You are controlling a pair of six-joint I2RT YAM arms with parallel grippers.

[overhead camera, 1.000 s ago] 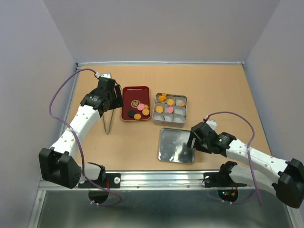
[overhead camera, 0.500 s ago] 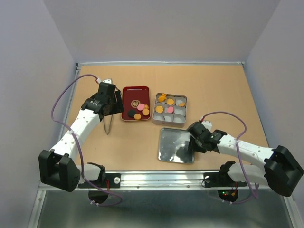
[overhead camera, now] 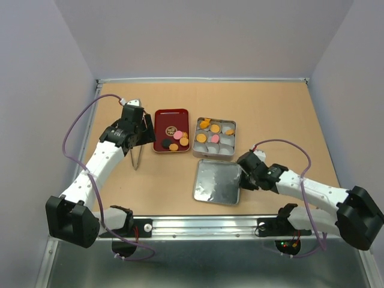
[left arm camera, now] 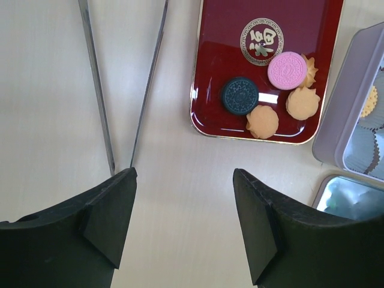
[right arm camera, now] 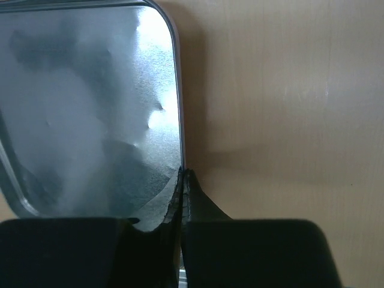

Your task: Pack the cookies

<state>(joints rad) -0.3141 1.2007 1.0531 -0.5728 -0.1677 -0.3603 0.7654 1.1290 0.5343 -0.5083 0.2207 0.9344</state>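
The silver lid [overhead camera: 216,182] is seen shifted leftward on the bench [overhead camera: 282,120], pinched at its right rim by the tightly closed right claw [right arm camera: 182,180]. The left claw [left arm camera: 183,210] is held wide apart, empty. Several cookies [left arm camera: 262,122] are left in the red tray [left arm camera: 228,36], others in the tin [overhead camera: 234,141]; closing looks premature.

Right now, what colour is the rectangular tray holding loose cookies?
Glossy dark red tray with a round gold emblem; clearest in the left wrist view.

Top view looks down from behind, close left wrist shares tray [left arm camera: 222,48], right wrist lid [right arm camera: 90,90]
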